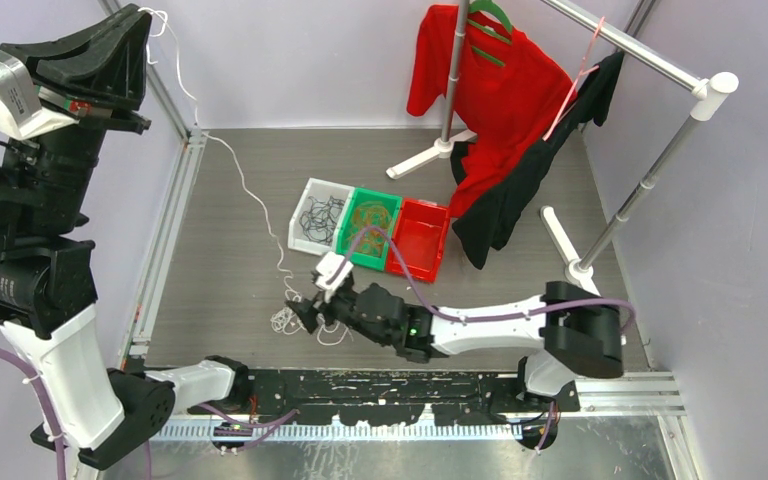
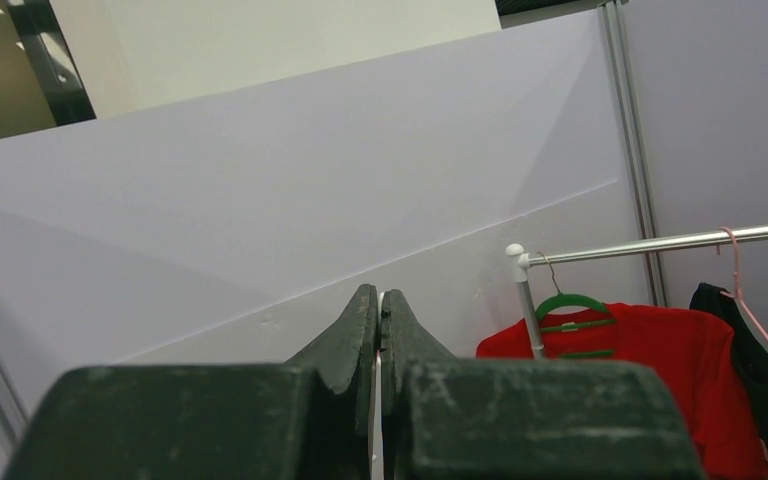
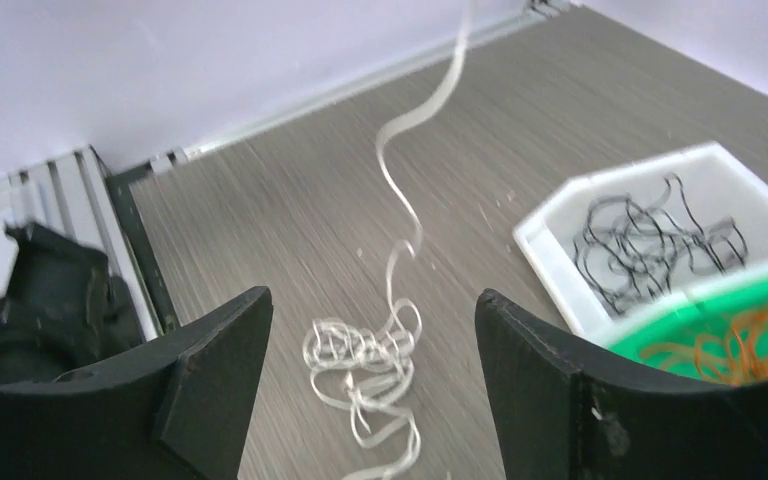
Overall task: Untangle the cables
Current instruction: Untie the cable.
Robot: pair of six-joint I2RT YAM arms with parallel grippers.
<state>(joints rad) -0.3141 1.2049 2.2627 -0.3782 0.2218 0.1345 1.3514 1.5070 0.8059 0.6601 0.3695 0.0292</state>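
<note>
A grey table (image 1: 220,220) with 2 robot arms mounted at its near edge is shown. The left hand (image 1: 143,15) is raised high beyond the table's far-left corner and is clenched on a white cable (image 3: 360,350). In its wrist view, the strand is pinched between the closed fingers (image 2: 355,335). The cable is strung down to the table and ends in a loose tangle near the near edge, left of centre. The right hand (image 3: 372,300) is held low over that tangle, released, with its jaws spread wide. 3 bins are lined up touching at the table's centre: a white bin (image 1: 296,228) with black cables (image 1: 322,215), a green bin (image 1: 375,192) with orange cables (image 1: 372,218), and a red bin (image 1: 422,245).
</note>
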